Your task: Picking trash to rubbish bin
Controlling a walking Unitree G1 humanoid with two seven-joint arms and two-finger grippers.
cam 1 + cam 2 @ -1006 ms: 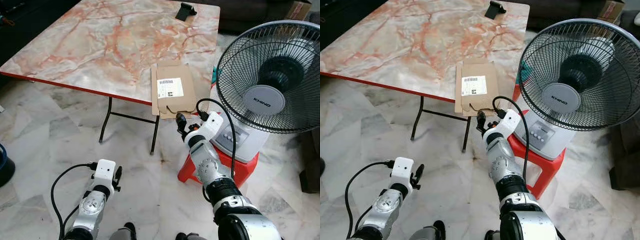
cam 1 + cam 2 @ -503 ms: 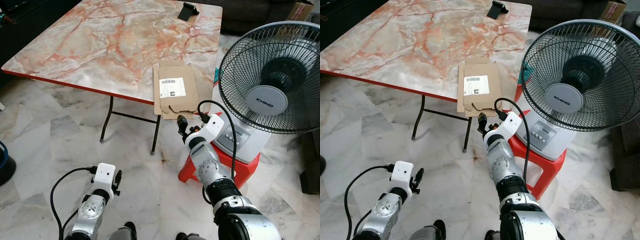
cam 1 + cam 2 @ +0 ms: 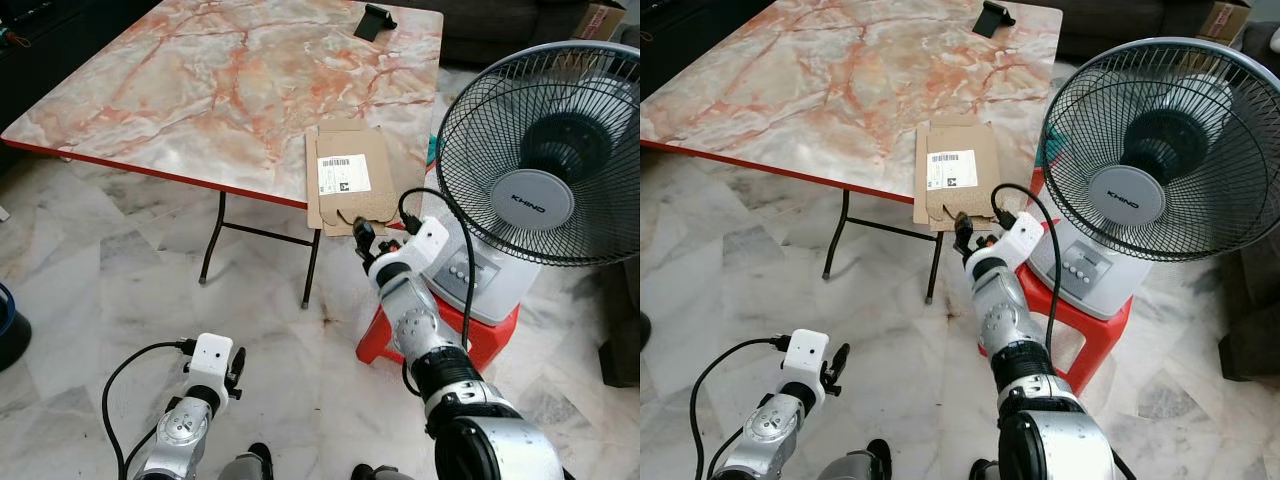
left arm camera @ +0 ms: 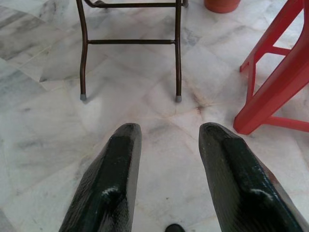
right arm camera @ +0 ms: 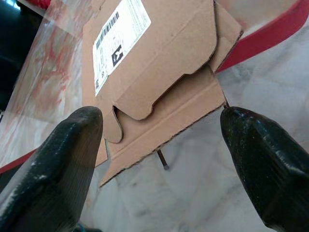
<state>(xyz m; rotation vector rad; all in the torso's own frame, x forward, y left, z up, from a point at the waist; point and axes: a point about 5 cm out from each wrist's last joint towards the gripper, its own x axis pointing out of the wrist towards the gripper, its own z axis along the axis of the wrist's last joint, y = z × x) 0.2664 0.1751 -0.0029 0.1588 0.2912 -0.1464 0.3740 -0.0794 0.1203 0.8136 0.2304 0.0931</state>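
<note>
A flattened brown cardboard box (image 3: 348,180) with a white barcode label lies on the near corner of the marble table (image 3: 200,90), its near edge overhanging. My right gripper (image 3: 362,238) is raised just below and in front of that overhanging edge. In the right wrist view its two black fingers (image 5: 72,159) stand wide open on either side of the cardboard (image 5: 159,63), not touching it. My left gripper (image 3: 236,362) hangs low over the floor, open, with nothing between its fingers (image 4: 116,169).
A standing fan (image 3: 545,150) sits on a red plastic stool (image 3: 490,335) right beside my right arm. Thin metal table legs (image 3: 312,265) stand on the marble floor. A black object (image 3: 375,20) lies at the table's far edge. A dark blue thing (image 3: 8,330) sits at far left.
My right gripper has risen a little, closer to the cardboard's overhanging edge. The left arm has sunk lower and drawn back toward me.
</note>
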